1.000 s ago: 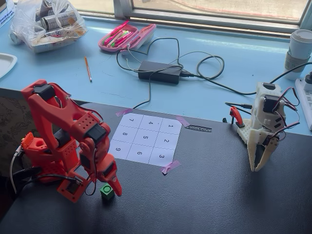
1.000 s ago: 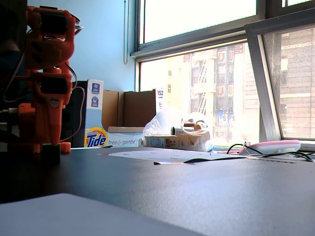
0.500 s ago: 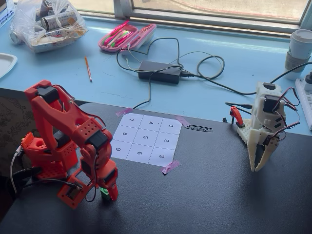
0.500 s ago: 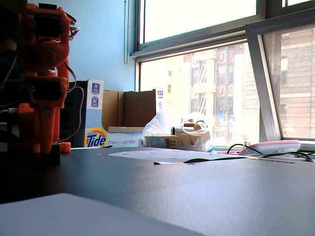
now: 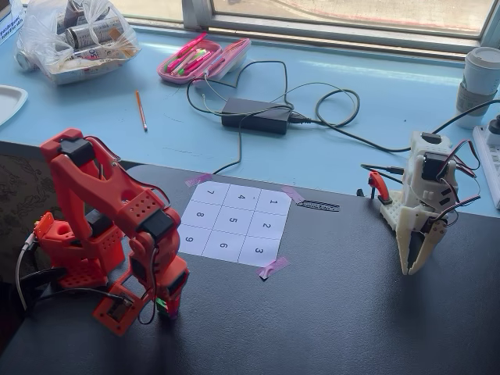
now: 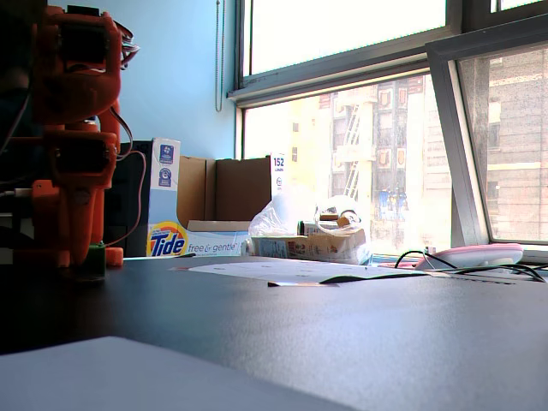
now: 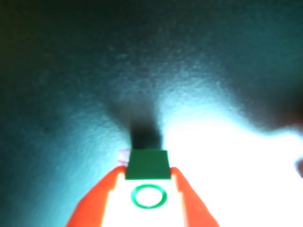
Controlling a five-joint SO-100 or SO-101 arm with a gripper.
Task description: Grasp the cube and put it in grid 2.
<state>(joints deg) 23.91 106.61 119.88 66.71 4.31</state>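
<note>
The green cube [image 7: 147, 164], with a ring mark on its top face, sits between the two orange fingers of my gripper [image 7: 147, 170], which is shut on it. In a fixed view from above only a green sliver of the cube [image 5: 161, 303] shows under the gripper [image 5: 166, 308], low over the black table in front of the orange arm's base. The low side view shows the cube [image 6: 93, 259] at the gripper's tip, close to the tabletop. Grid 2 [image 5: 267, 227] is a white cell on the right-hand column of the numbered sheet, up and to the right of the gripper.
A white second arm [image 5: 420, 209] stands at the right edge of the black table. Pink tape tabs [image 5: 273, 267] hold the sheet's corners. Behind, on the blue surface, lie a power adapter [image 5: 256, 116] with cables, a pink pencil case [image 5: 204, 58] and a plastic bag [image 5: 76, 35].
The gripper came down over the cube and its fingers closed on it. From above the cube went from plainly visible beside the fingers to almost fully covered.
</note>
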